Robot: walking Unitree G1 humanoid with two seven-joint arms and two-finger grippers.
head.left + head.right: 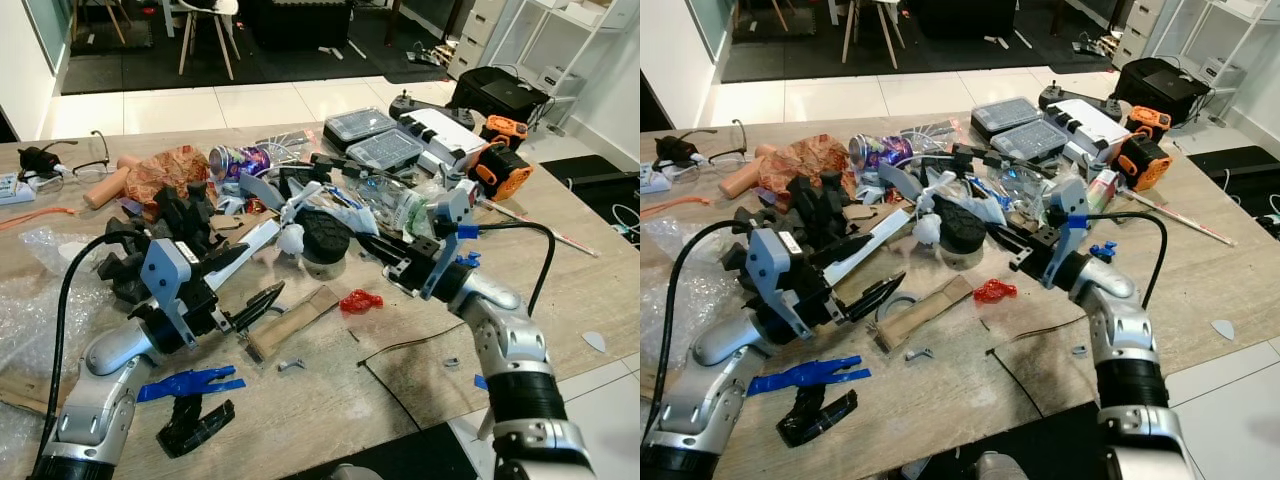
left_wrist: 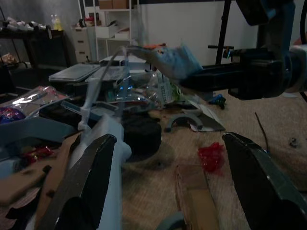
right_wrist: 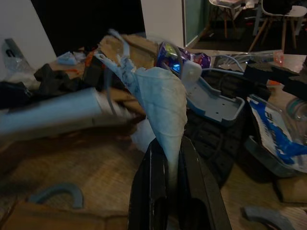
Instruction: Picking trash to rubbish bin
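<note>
From the left eye view, the wooden bench (image 1: 560, 250) is strewn with clutter, and the right end effector (image 1: 352, 238) reaches in from four o'clock toward the heap at centre. Its two fingers are pressed together on a pale, crumpled scrap of tissue (image 1: 318, 196), which hangs clear of the black foam puck (image 1: 324, 236) underneath, lifted, I'd judge, so it can be carried off to a bin. The left end effector (image 1: 262, 301) comes in from eight o'clock, fingers spread with nothing between them, hovering above a strip of cardboard (image 1: 292, 321), probably lined up as the next piece to take. One red crumpled wrapper (image 1: 361, 299) lies just beside that strip at three o'clock. Two clear lidded organiser boxes (image 1: 360, 125) sit at the one o'clock edge, and one pair of glasses (image 1: 95, 155) at ten o'clock.

The right eye view shows the same layout, with a blue plastic part (image 1: 805, 375) near the left arm at seven o'clock.

In the left wrist view, both dark fingers stand wide apart, framing the red wrapper and the cardboard end.

In the right wrist view, the two fingers pinch the tissue's tail and the rest flares upward above them.
</note>
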